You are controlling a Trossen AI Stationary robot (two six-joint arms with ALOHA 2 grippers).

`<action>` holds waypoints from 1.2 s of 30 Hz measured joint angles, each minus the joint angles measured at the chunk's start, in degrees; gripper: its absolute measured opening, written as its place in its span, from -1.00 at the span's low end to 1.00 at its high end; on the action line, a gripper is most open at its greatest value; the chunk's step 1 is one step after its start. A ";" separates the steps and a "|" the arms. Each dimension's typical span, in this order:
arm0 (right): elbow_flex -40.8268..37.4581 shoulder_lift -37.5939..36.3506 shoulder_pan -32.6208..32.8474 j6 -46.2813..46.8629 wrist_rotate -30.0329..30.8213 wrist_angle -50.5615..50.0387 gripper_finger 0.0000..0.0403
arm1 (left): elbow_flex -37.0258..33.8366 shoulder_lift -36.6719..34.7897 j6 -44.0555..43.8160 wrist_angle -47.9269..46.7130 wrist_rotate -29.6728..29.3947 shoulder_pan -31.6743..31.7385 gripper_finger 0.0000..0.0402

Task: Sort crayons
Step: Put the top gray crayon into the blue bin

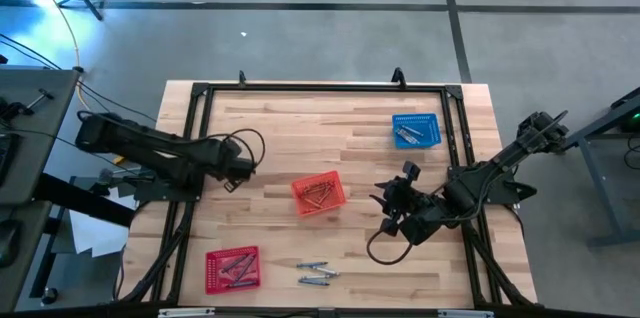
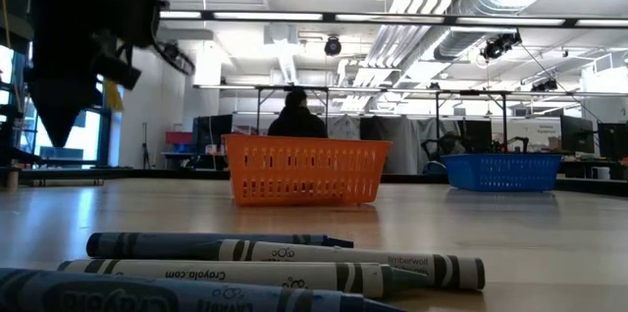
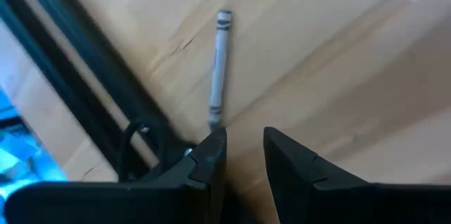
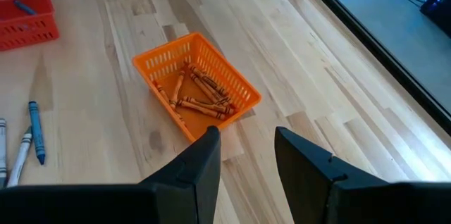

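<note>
While both arms hang above the butcher-block table (image 1: 280,128), I judge the main risk to be the lone grey crayon (image 3: 219,65) in front of the left gripper (image 3: 244,143): its jaws stand slightly apart with nothing between them, and a thin round stick lying flat on wood could roll or skid away if one finger lands on it before the other. It also lies close to the black frame rail (image 3: 77,90), so a careless descent might clip that rail. The right gripper (image 4: 246,143), likewise parted and empty, hovers just beside the orange basket (image 4: 197,86), which already holds a heap of orange crayons (image 4: 201,94); a low sweep from there could shove the light basket. From the high view I get the whole layout: the orange basket mid-table, the blue basket (image 1: 415,130) at the far right with some crayons inside, the red basket (image 1: 232,269) at the near left, also holding some, and a small loose cluster of bluish and grey crayons (image 1: 318,273) just beside it. That view does not show me the lone crayon, which only the left wrist camera gives. From table level I see those loose crayons (image 2: 245,263) close up, and a person (image 2: 297,116) seated far behind the orange basket.
</note>
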 joint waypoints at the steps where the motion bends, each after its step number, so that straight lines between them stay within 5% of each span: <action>1: 0.00 0.00 0.00 0.00 -0.01 0.00 -0.36 | -0.85 -0.02 0.69 1.58 0.01 1.22 -0.58; 22: 0.00 0.00 0.00 0.42 -1.48 -2.14 -0.36 | -3.68 -0.14 8.38 11.41 -1.39 20.28 -0.26; 36: 0.00 0.02 0.04 0.42 -1.81 -5.66 -0.36 | -3.68 0.38 14.23 11.87 9.15 32.80 -0.25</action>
